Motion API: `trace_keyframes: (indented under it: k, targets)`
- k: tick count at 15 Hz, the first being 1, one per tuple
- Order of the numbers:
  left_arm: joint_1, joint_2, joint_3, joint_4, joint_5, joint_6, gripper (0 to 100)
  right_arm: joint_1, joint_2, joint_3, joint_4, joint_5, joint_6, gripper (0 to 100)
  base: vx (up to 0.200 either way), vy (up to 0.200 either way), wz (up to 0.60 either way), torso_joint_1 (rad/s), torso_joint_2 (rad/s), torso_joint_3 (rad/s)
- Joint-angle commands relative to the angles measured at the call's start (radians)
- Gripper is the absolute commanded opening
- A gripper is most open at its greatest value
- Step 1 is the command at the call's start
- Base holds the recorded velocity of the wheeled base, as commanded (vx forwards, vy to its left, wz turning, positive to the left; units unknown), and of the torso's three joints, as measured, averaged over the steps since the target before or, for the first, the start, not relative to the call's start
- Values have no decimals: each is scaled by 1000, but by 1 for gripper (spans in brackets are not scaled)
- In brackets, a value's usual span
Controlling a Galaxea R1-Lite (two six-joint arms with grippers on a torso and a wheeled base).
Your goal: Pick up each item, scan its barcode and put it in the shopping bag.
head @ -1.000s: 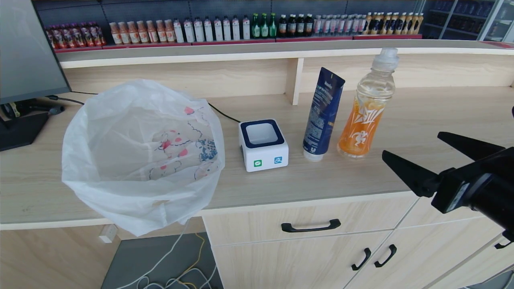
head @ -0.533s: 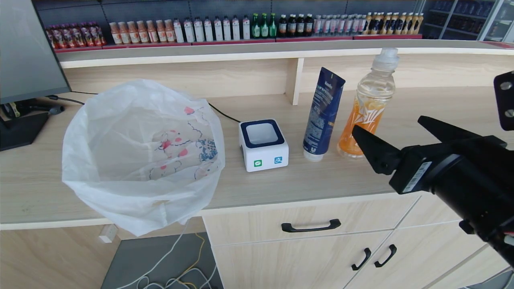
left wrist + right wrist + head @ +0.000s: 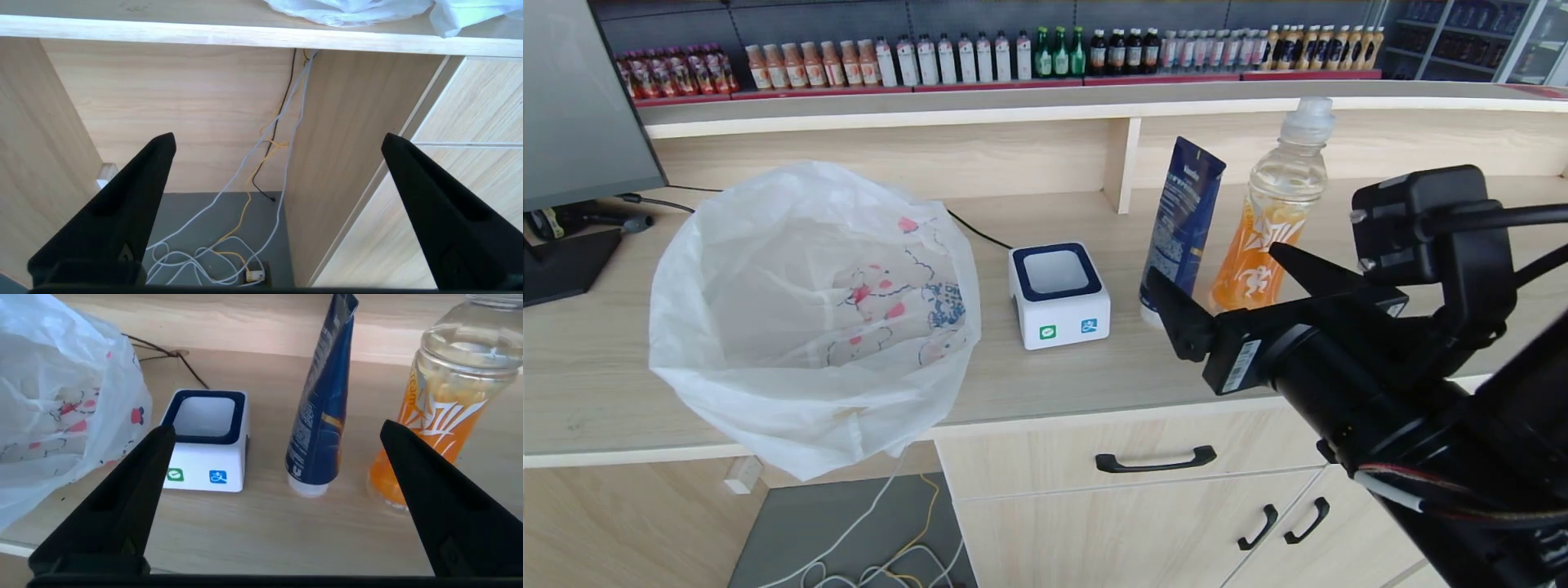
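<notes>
Right gripper point(image 3: 1213, 265) is wide open and empty, over the front of the counter point(image 3: 1094, 376), pointing at the items. The tube point(image 3: 1180, 233) is straight ahead of my fingers and falls between them in the right wrist view. It stands cap-down with its long axis upright, top leaning slightly. The orange drink bottle point(image 3: 1270, 220) stands upright just beside the tube on my right, with a narrow gap between them. My guess is that one finger has to go into that gap, so there's a risk of knocking the bottle. The scanner point(image 3: 1058, 294) is near the tube on my left, and the shopping bag point(image 3: 809, 310) sits open further left. My right arm is far nearer. My left gripper point(image 3: 278, 147) is also spread wide and empty, low under the counter edge over some cables point(image 3: 245, 237).
</notes>
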Motion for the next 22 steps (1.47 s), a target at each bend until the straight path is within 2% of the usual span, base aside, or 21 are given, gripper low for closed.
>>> trace_keyframes:
  k: [1,4,8,11,17,22]
  targets:
    - [0,0,0,0,0,-1,100,-9,37,-5,0,5,3,100,0,0,0,0,0,0]
    - [0,0,0,0,0,-1,100,-45,88,-41,-42,6,70,100,0,0,0,0,0,0]
    - [0,0,0,0,0,-1,100,-103,152,-151,-43,68,72,100,0,0,0,0,0,0]
    - [0,0,0,0,0,-1,100,-111,218,-222,-43,85,81,100,0,0,0,0,0,0]
    - [-1,0,0,0,0,-1,100,-129,235,-238,-39,105,79,100,0,0,0,0,0,0]
    - [0,0,0,0,0,-1,100,-181,231,-237,-37,108,78,100,0,0,0,0,0,0]
